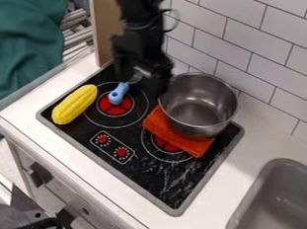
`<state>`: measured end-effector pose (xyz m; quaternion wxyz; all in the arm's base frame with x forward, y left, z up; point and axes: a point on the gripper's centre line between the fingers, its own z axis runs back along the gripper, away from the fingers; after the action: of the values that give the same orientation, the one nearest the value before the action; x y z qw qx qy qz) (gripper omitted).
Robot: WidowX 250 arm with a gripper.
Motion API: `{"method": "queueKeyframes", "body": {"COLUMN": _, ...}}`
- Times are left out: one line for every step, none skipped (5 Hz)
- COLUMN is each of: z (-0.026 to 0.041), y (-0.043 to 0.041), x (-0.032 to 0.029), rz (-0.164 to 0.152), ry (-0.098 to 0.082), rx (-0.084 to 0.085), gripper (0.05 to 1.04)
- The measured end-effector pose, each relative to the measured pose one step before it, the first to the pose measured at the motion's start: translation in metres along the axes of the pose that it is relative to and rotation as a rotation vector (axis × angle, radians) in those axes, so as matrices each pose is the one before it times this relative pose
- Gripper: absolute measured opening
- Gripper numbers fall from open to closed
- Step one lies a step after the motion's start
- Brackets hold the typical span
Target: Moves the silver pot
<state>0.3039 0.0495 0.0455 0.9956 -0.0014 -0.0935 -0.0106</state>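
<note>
One silver pot (197,107) just right of black gripper (141,80); gripper blurred, cannot tell whether spread or pressed together.

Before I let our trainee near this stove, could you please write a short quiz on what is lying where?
1. Fill in the colour: the silver pot sits on an ______ cloth.
2. True or false: the yellow corn lies inside the silver pot.
3. Which of these is nearest to the grey sink?
A) the yellow corn
B) the blue-handled utensil
C) the silver pot

Key: 1. orange; 2. false; 3. C
</note>
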Motion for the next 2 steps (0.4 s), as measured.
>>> {"method": "queueKeyframes", "body": {"z": -0.00685, "y": -0.00734, "x": 0.02146, "rz": -0.0167, "ry": -0.0037, "rx": -0.0095, "gripper": 1.005}}
{"method": "queueKeyframes", "body": {"z": -0.02483, "y": 0.00355, "x": 0.00856, "rz": 0.0336, "ry": 0.0326, "rx": -0.0405, "gripper": 1.005}}
